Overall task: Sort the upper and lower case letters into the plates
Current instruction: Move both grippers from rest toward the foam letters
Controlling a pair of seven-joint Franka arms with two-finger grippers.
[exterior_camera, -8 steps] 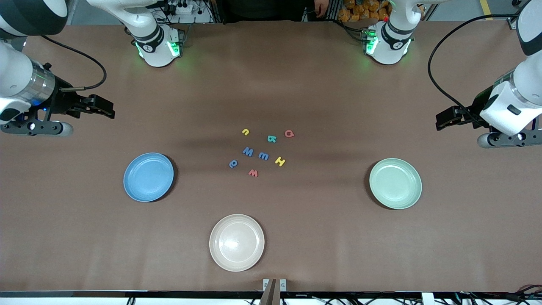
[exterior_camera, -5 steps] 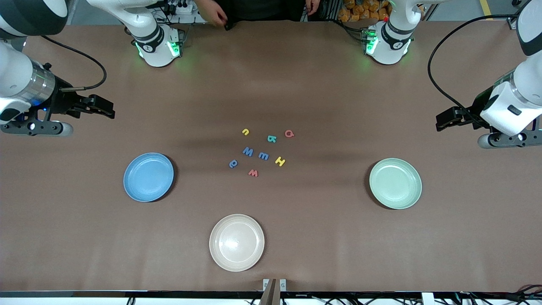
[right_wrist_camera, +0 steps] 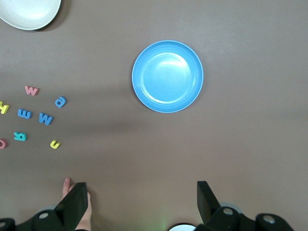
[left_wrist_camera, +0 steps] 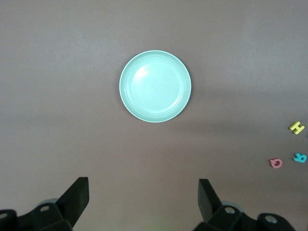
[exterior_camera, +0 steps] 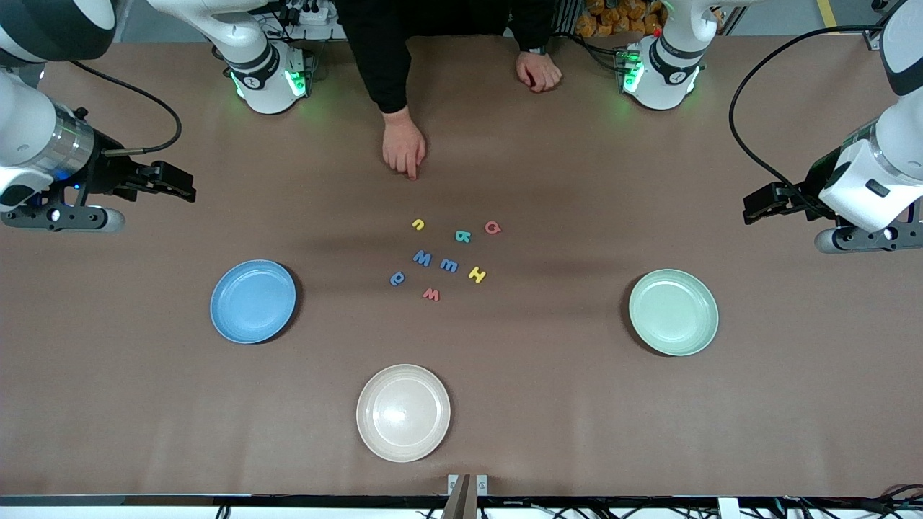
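Letters (exterior_camera: pixel 447 259) tiny flat, plates (exterior_camera: pixel 253 301) round matte

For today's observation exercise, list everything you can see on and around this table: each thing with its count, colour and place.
toy letters: eight; two yellow, three blue, two red, one teal among them; clustered mid-table, none on a plate
blue plate: one, sky blue, toward the right arm's end
green plate: one, pale mint, toward the left arm's end
cream plate: one, beige, nearest the front camera
person's hands: two, one pointing at the table above the letters
left gripper: jaws open, waiting
right gripper: jaws open, waiting
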